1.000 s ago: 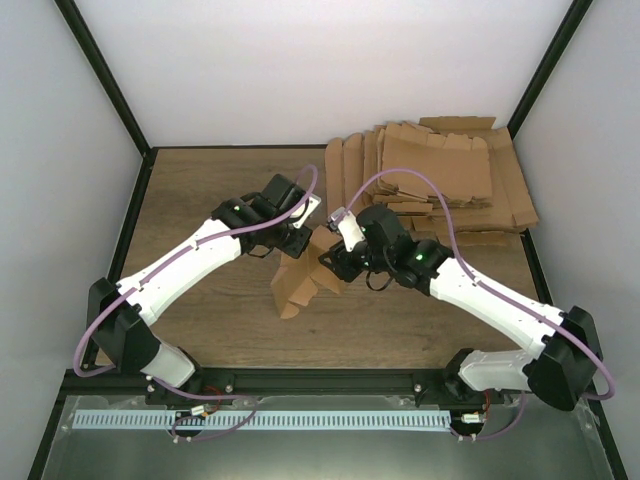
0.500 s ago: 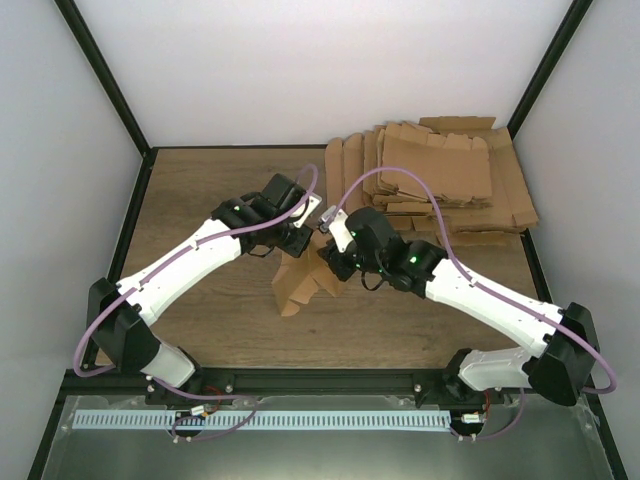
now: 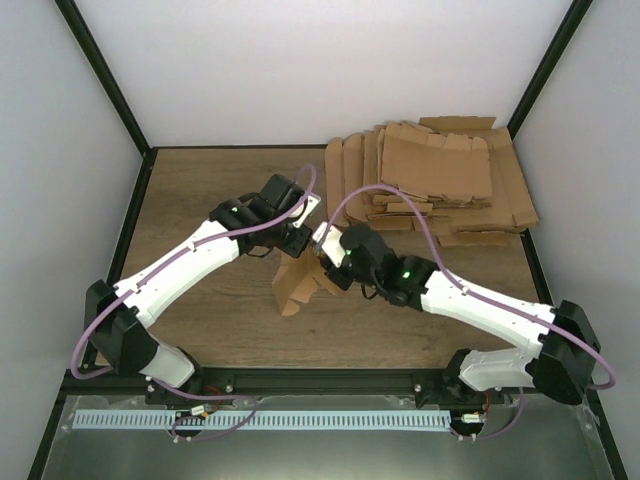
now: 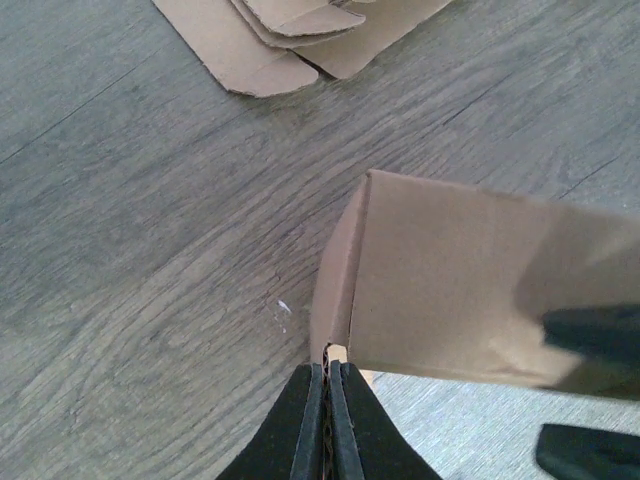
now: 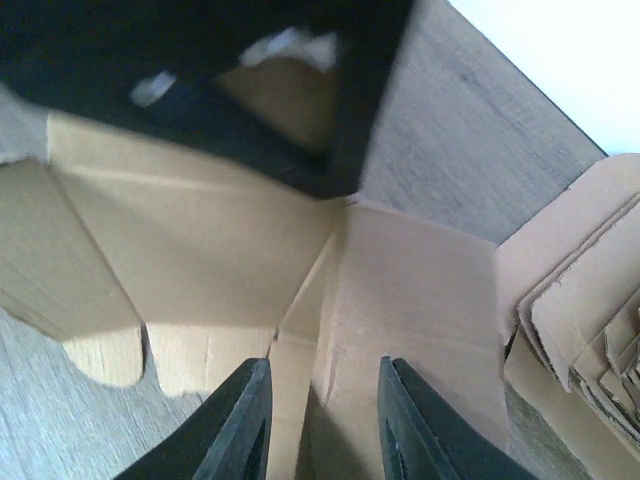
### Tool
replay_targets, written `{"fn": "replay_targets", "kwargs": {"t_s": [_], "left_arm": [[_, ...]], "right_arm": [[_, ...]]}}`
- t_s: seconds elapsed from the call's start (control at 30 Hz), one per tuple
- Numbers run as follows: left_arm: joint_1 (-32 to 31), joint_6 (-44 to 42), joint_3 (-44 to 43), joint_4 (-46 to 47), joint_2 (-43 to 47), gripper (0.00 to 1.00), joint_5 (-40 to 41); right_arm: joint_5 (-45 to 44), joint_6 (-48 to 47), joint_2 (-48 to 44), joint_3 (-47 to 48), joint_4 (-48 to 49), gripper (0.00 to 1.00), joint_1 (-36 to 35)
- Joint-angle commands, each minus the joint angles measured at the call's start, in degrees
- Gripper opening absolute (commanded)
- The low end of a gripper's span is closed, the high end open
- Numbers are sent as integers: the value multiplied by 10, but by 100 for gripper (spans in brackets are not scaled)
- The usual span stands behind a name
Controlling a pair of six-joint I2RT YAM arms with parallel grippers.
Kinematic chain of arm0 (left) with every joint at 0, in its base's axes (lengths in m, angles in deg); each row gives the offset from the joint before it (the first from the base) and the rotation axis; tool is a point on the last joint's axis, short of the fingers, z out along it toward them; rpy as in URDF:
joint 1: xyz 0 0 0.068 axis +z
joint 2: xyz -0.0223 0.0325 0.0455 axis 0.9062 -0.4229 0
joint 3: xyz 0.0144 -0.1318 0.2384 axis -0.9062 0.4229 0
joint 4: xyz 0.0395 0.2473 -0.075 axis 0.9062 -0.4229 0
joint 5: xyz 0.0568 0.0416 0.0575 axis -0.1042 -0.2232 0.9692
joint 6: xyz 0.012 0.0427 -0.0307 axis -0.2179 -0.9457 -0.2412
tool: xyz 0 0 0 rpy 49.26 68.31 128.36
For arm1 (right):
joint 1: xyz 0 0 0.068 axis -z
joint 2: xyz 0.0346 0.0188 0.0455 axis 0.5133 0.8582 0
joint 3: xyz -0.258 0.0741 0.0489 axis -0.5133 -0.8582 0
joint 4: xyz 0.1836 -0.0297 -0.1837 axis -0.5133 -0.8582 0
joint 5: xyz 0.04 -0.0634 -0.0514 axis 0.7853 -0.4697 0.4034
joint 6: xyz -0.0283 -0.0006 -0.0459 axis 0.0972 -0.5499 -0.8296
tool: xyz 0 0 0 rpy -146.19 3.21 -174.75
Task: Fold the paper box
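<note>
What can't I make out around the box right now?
Top view: grip on the paper box, hidden under left arm and right arm.
Left wrist view: box's right side, cut by the frame.
Right wrist view: whether right fingers touch cardboard; dark blur covers the top.

Seen from above, the light falls even and soft, and only faint shadows lie on the table (image 3: 200,180). My left wrist view is crisp on the wood grain. My right wrist view is softer. A dark blur fills its upper left, its upper right corner glares white, and shadow dims the paper box (image 5: 420,300) along the bottom.
</note>
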Motion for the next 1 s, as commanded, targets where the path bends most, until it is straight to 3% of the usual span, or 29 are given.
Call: {"fn": "replay_targets", "kwargs": {"t_s": [0.0, 0.33, 0.5, 0.73, 0.87, 0.9, 0.97], "left_arm": [[0, -8, 5, 21, 15, 4, -14], [0, -2, 6, 32, 22, 4, -41], [3, 4, 7, 37, 26, 4, -67], [24, 7, -1, 36, 35, 4, -130], [46, 12, -9, 32, 41, 4, -191], [51, 13, -11, 30, 44, 7, -205], [60, 18, -17, 27, 50, 23, -224]], "right_arm": [[-99, -68, 25, -33, 58, 32, -49], [-301, -141, 96, -35, 129, 33, -98], [-346, -180, 104, -57, 180, 32, -108], [-389, -216, 119, -59, 214, 15, -110], [-381, -208, 115, -56, 215, 13, -110], [-372, -198, 112, -54, 207, 13, -110], [-340, -167, 105, -40, 177, 13, -107]]}}
